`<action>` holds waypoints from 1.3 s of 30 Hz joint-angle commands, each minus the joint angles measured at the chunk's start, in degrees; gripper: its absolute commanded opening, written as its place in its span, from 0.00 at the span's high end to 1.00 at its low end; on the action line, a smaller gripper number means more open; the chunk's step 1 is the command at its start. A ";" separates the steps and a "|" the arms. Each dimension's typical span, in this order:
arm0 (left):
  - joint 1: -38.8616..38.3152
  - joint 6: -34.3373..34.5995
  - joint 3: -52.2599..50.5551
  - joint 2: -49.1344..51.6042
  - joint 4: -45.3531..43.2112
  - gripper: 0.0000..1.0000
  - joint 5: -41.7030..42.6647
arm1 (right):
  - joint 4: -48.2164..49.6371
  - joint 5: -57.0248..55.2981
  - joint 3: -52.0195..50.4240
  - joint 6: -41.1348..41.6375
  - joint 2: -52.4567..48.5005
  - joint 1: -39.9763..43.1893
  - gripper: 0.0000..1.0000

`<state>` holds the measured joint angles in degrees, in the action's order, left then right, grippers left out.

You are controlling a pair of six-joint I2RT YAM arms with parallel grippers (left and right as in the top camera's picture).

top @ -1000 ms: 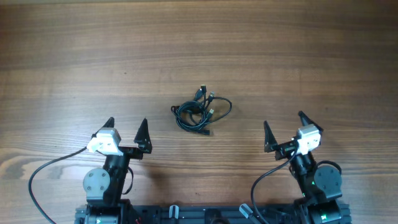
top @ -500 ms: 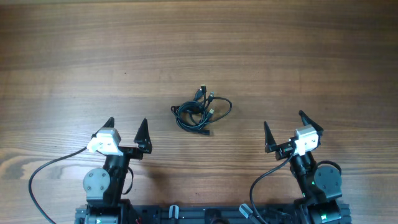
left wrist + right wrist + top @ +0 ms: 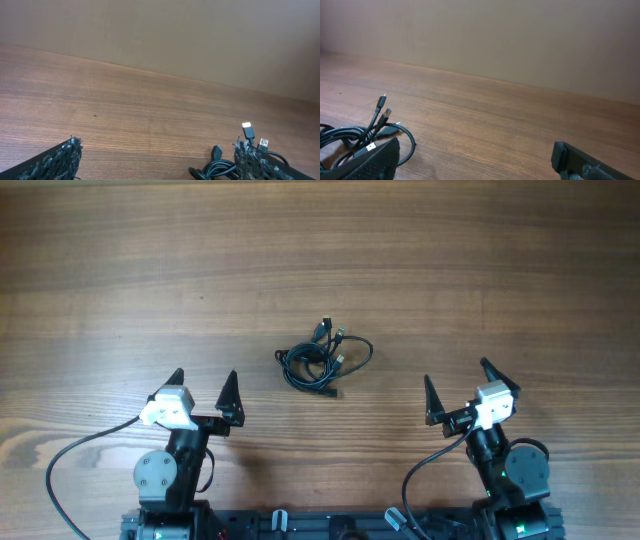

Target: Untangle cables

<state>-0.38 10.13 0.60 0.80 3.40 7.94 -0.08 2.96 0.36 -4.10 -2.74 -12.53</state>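
The cables point(image 3: 325, 356) lie in one tangled bundle of thin black loops at the table's middle, with plug ends sticking out at the top. My left gripper point(image 3: 203, 382) is open and empty, to the bundle's lower left. My right gripper point(image 3: 456, 379) is open and empty, to its lower right. In the left wrist view the bundle point(image 3: 222, 164) shows at the lower right, partly behind my right finger point(image 3: 257, 162). In the right wrist view the cables point(image 3: 362, 134) lie at the lower left, beside my left finger point(image 3: 375, 162).
The wooden table point(image 3: 320, 260) stretches wide on all sides of the bundle. Thicker black arm wires point(image 3: 70, 465) curl near both arm bases at the front edge. A plain wall point(image 3: 160, 35) stands beyond the table's far edge.
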 commanded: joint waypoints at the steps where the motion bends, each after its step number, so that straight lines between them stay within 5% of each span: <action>1: -0.26 -0.28 -0.26 -0.09 -0.98 0.00 0.33 | 0.11 0.15 -0.04 4.22 -0.33 0.17 0.00; 5: -0.20 3.80 1.55 0.44 -8.04 0.00 -1.22 | 0.00 4.44 2.56 5.81 -1.57 0.17 0.00; 10: -0.20 3.82 10.71 8.09 0.52 0.00 1.84 | -0.72 6.58 11.41 8.22 -9.77 0.17 0.00; 23: -2.43 3.56 55.47 59.41 33.86 0.00 13.92 | -29.77 12.20 53.57 4.09 -45.90 0.20 0.00; 30: -9.53 5.53 57.55 69.18 31.87 0.00 16.13 | -42.60 20.76 66.38 -3.72 -61.46 0.17 0.00; 34: -9.53 6.05 57.55 69.92 31.36 0.00 22.29 | -41.62 24.15 66.38 4.79 -68.22 0.17 0.00; 35: -9.55 8.61 57.48 70.10 31.54 0.07 22.34 | -41.62 24.17 66.38 6.67 -69.61 0.17 0.00; 36: -9.94 10.34 57.44 70.53 32.02 0.23 22.18 | -41.53 24.13 66.38 6.64 -70.49 0.17 0.00; 39: -12.92 16.61 57.42 73.68 36.74 0.32 12.13 | -40.41 24.11 66.38 6.71 -73.00 0.17 0.00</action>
<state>-10.37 19.22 57.12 71.16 36.49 27.88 -41.52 25.08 65.41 0.43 -73.82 -12.49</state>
